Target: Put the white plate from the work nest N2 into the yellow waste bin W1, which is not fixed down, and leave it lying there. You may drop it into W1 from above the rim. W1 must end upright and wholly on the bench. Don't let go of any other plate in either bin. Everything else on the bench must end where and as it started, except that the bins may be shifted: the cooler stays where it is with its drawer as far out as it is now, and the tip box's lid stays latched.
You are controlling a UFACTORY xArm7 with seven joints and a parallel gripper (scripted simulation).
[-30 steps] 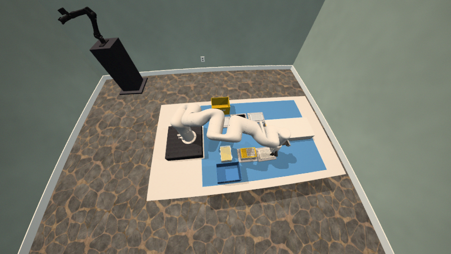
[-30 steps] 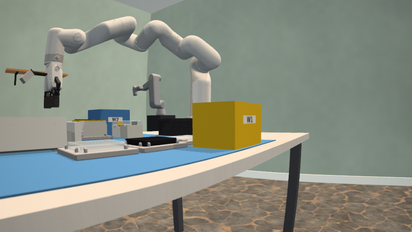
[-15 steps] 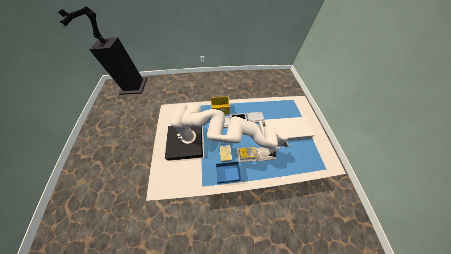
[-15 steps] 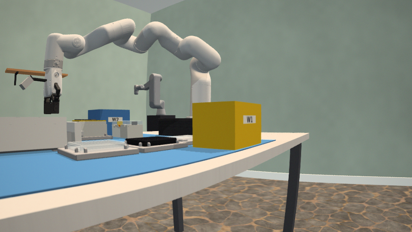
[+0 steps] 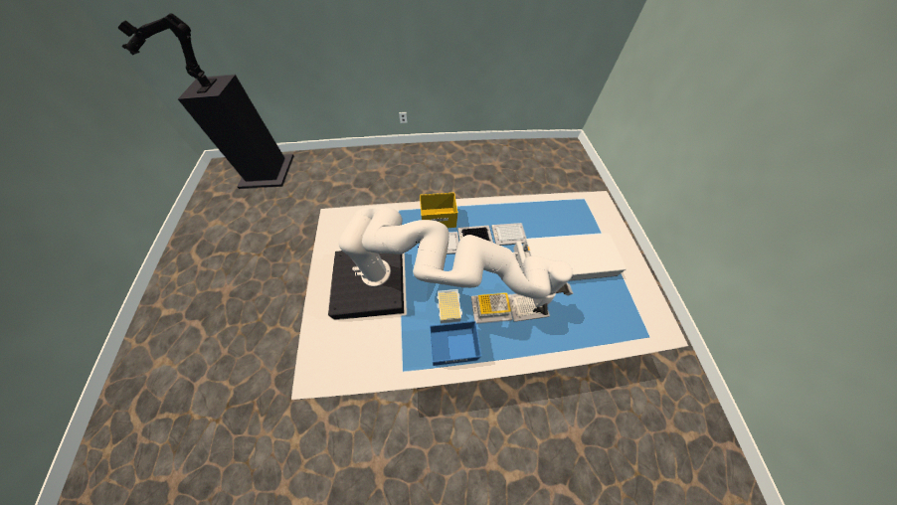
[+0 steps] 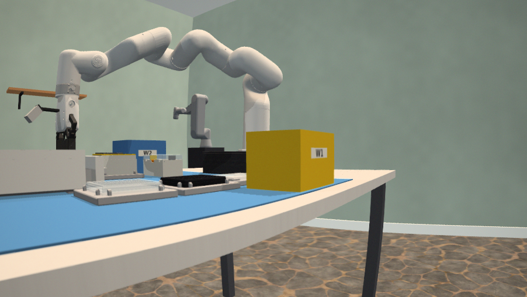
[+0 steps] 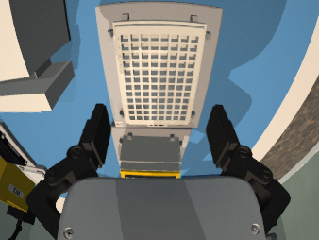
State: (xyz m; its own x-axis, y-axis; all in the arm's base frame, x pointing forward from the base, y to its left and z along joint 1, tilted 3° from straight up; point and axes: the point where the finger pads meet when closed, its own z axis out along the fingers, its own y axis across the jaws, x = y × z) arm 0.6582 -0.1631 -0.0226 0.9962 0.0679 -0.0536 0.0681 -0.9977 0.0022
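Fingers of the tool [image 7: 159, 136] stood fully spread and held nothing, one dark finger [image 7: 94, 132] to each side of the white plate [image 7: 159, 73] in the wrist view. The tool hung above the plate without touching it.

The white plate lay flat in its grey nest [image 7: 107, 36] on the blue mat [image 7: 264, 17]. It was a rectangular grid of wells; its long axis ran straight away from the wrist camera, in line with the gap between the fingers, and its short sides faced toward and away from the tool. In the top view the plate [image 5: 522, 305] sat at the right end of a row, just beside a yellow plate [image 5: 492, 303], with a pale tip box [image 5: 448, 305] further left and a blue bin [image 5: 453, 343] near the table's front edge.

The yellow waste bin W1 [image 5: 438, 209] stood upright at the far side of the mat, well apart from the white plate. In the exterior view the bin [image 6: 289, 159] showed its W1 label, with a black plate [image 6: 193, 179] and a clear plate [image 6: 121, 185] in nests beside it.

The table [image 5: 351, 370] had a cream top and dark legs, with the arm's black base [image 5: 342, 300] at its left. The floor [image 5: 219, 438] was brown cobble pattern, the walls dull green, and a black pedestal [image 5: 232, 128] with a dark arm stood in the far corner.
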